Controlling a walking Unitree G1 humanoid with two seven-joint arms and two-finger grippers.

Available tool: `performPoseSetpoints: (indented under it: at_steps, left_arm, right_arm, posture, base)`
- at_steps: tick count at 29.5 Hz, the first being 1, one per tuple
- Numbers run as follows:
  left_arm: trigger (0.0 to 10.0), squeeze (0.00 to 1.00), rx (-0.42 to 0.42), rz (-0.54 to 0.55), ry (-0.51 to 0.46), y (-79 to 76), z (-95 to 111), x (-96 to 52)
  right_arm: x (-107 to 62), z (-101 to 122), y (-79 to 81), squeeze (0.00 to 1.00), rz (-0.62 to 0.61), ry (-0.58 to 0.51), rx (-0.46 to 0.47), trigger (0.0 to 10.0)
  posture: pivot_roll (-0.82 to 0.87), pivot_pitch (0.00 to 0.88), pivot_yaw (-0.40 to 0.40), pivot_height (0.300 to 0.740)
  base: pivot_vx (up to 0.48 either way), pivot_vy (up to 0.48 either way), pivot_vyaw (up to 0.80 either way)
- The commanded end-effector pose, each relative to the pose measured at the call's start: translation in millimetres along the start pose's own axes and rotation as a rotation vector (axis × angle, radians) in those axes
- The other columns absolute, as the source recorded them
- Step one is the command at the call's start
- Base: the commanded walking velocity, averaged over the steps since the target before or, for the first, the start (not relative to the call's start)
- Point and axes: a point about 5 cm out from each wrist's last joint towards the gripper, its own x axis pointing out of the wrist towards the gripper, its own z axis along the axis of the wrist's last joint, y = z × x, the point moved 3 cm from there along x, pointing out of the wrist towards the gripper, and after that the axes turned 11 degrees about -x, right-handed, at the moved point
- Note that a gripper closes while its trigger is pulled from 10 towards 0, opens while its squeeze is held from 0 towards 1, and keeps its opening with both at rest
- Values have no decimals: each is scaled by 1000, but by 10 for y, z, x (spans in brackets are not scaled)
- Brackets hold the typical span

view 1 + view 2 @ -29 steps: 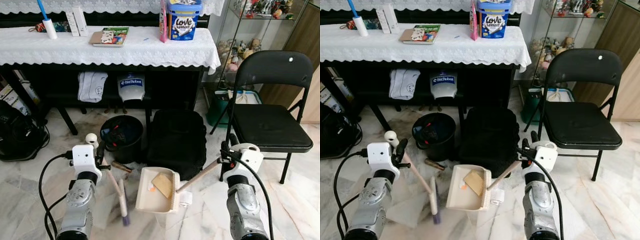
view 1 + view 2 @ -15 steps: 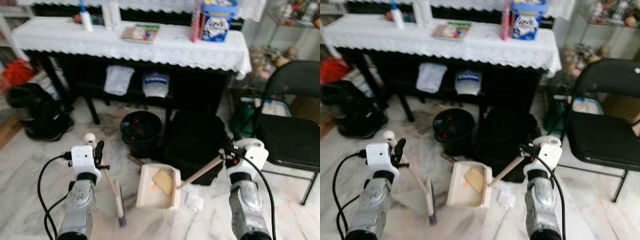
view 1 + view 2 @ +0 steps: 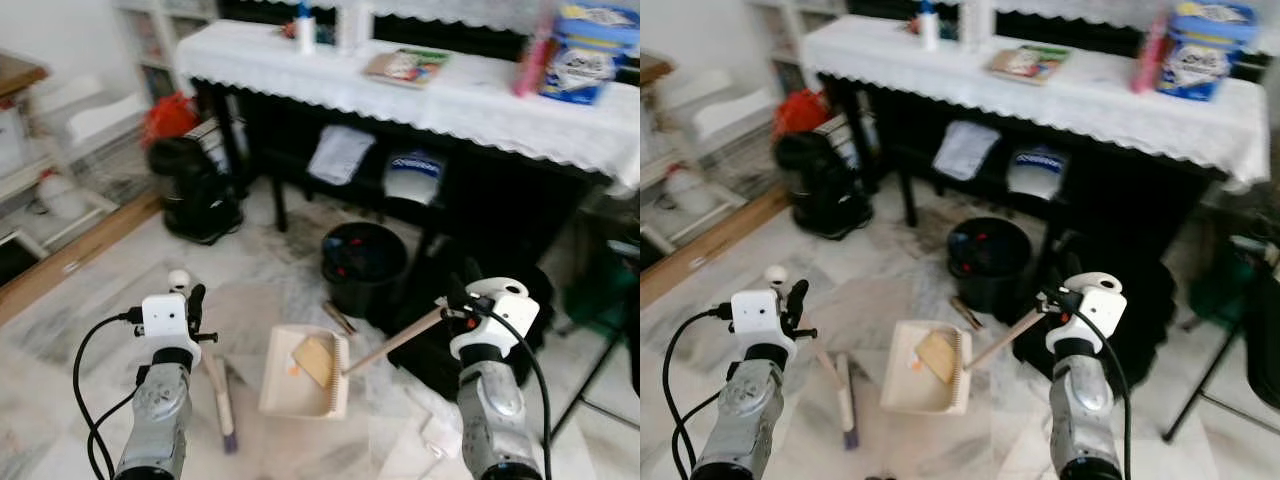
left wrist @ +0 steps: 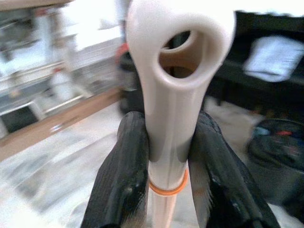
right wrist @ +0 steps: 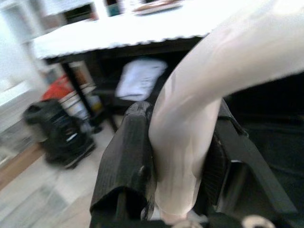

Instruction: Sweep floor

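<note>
My left gripper (image 4: 168, 142) clamps the broom handle (image 4: 173, 95); my right gripper (image 5: 183, 156) clamps the dustpan handle (image 3: 392, 343), dustpan (image 3: 300, 372) on marble floor (image 3: 120, 300)

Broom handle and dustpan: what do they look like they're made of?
Broom handle: probably smooth moulded plastic, cream and glossy, with a moulded hanging hole at its end. Dustpan: likely the same cream plastic, matte, thin-walled with a comb-toothed edge; motion blur leaves the finish uncertain.

We see bright, even indoor light; motion blur smears both eye views, glare whitens the white lace tablecloth (image 3: 420, 95), and wrist backgrounds are out of focus.
</note>
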Motion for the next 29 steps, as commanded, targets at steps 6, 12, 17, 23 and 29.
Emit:
performPoseSetpoints:
  at_steps: [6,12,17,23,29]
  left_arm:
    - [10000,0,15,4,-37,11,69,24]
    - [10000,0,15,8,-55,7,126,80]
    - [10000,0,9,24,-80,33,186,109]
    - [10000,0,0,22,-113,10,250,98]
    - [10000,0,13,2,-131,-17,278,53]
  right_arm:
    - [54,166,53,0,15,-67,26,10000]
    - [120,234,-1,0,6,-78,24,10000]
    - [163,297,-21,0,9,-94,12,10000]
    - [208,413,-7,0,33,-137,-63,10000]
    - [199,492,21,0,40,-175,-129,10000]
  posture:
    - [-22,0,9,740]
    - [-17,0,-3,740]
    - [-13,0,-20,740]
    - [-15,0,-27,740]
    - [-12,0,-28,740]
  base:
    - [0,0,800]
    - [0,0,800]
    - [0,0,800]
    - [0,0,800]
    - [0,0,800]
